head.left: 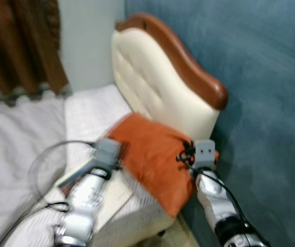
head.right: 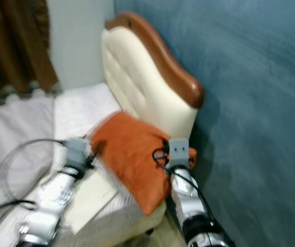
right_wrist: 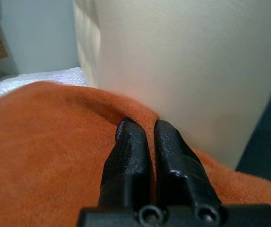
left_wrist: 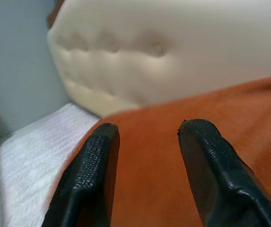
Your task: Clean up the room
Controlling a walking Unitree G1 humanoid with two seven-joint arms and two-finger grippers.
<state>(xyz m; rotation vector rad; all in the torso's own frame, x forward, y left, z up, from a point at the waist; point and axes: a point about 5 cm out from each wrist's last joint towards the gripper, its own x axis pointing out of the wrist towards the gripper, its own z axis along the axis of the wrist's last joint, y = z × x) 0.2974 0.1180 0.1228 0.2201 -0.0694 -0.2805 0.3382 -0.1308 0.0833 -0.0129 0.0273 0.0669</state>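
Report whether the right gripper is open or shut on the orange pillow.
Shut: the right gripper pinches a fold of the orange fabric pillow, its black fingers nearly touching.

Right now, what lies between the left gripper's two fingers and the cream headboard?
In the left wrist view, the orange pillow fills the stretch from the open left gripper to the headboard; nothing else intervenes.

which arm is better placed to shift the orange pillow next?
Right. The right gripper is already shut on the orange pillow's edge beside the cream headboard. The left gripper is open, hovering at the pillow's other side with nothing between its fingers.
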